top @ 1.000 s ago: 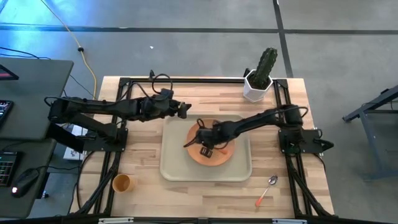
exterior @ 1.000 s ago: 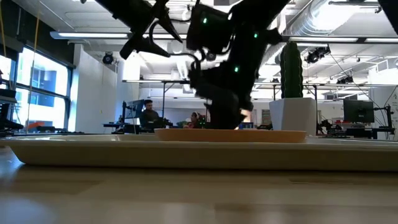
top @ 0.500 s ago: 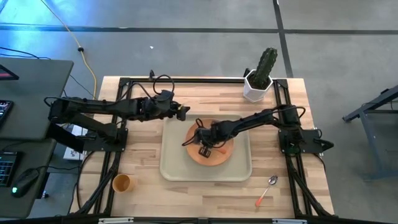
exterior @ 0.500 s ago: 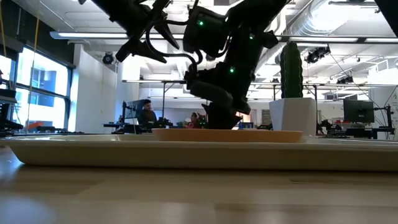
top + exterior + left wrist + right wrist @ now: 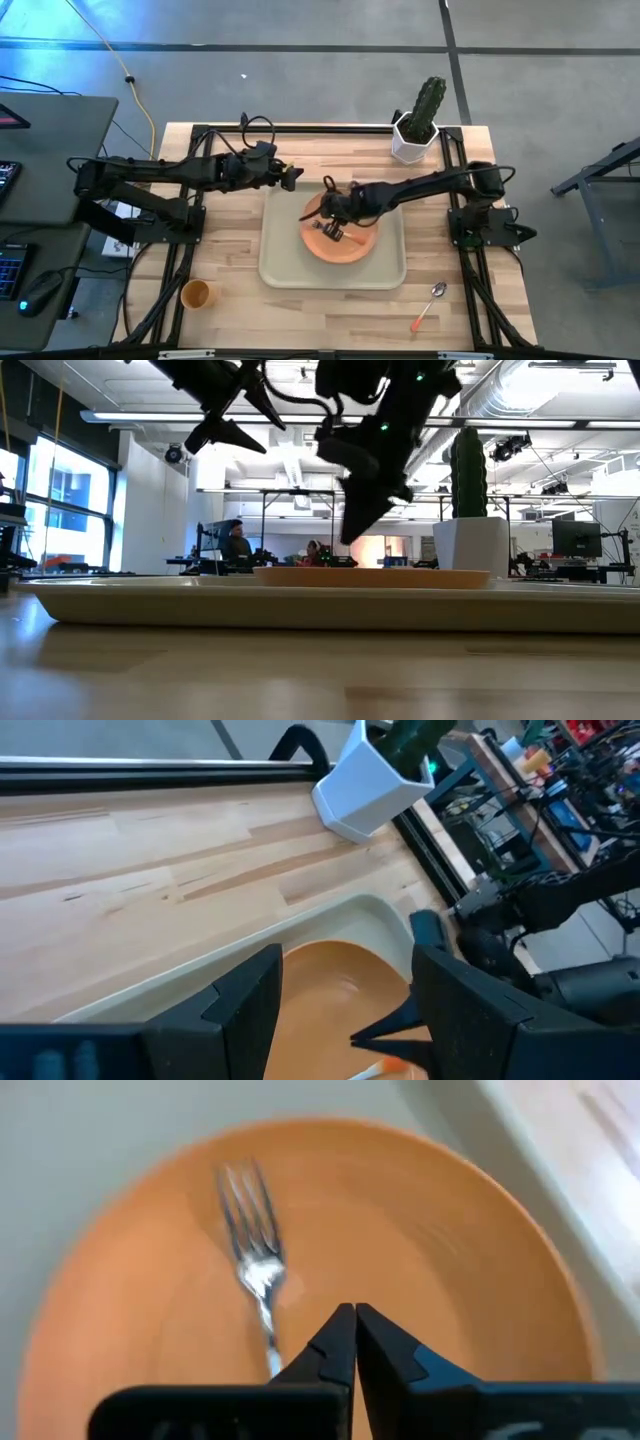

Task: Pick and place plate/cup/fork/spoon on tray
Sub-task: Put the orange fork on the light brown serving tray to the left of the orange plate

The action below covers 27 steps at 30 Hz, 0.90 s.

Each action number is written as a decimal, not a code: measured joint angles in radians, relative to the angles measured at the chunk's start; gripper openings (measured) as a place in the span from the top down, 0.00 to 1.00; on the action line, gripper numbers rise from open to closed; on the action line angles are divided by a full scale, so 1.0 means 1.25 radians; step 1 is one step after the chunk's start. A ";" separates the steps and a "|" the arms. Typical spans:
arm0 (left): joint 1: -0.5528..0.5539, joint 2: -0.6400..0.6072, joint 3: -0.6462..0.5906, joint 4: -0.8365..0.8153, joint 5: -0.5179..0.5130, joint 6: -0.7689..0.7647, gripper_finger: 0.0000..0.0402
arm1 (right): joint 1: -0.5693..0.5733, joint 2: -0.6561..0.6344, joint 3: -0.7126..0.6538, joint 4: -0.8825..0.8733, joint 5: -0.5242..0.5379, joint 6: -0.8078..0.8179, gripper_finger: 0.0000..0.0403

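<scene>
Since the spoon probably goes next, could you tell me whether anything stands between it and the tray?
Nothing visible does. The spoon lies on bare wood just off the tray's near right corner. The right gripper, shut, hangs over the plate.

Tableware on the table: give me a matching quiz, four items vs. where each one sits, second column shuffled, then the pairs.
Items:
1. fork
2. plate
3. cup
4. spoon

Places:
A. bare wood, near corner on the left arm's side
B. on the tray
C. lying on the plate
D. bare wood, near edge on the right arm's side

Pairs: 1-C, 2-B, 3-A, 4-D
</scene>
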 joint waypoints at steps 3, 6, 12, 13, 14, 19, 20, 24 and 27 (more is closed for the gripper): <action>0.000 -0.001 0.000 -0.002 0.000 0.000 0.47 | 0.003 0.048 0.000 0.022 -0.038 -0.019 0.93; -0.004 -0.001 0.000 -0.018 -0.007 0.000 0.47 | 0.012 0.084 -0.001 0.039 -0.066 -0.066 0.81; -0.004 -0.001 0.000 -0.043 -0.015 0.000 0.47 | 0.010 0.121 0.006 0.050 -0.112 -0.092 0.59; -0.004 -0.001 0.000 -0.050 -0.016 0.004 0.47 | 0.011 0.127 0.006 0.050 -0.110 -0.098 0.59; -0.004 -0.001 0.000 -0.058 -0.019 0.006 0.47 | 0.011 0.134 0.006 0.049 -0.108 -0.103 0.58; 0.001 -0.001 0.000 -0.112 -0.025 0.009 0.47 | 0.005 0.124 0.005 0.050 -0.122 -0.098 0.64; 0.004 -0.001 0.000 -0.120 -0.026 0.014 0.47 | 0.005 0.117 0.005 0.051 -0.123 -0.098 0.65; 0.023 0.000 0.000 -0.126 -0.027 0.041 0.47 | -0.001 0.091 0.001 0.036 -0.152 -0.094 0.68; 0.043 0.000 0.000 -0.125 -0.032 0.042 0.47 | 0.002 0.079 0.000 0.020 -0.167 -0.101 0.68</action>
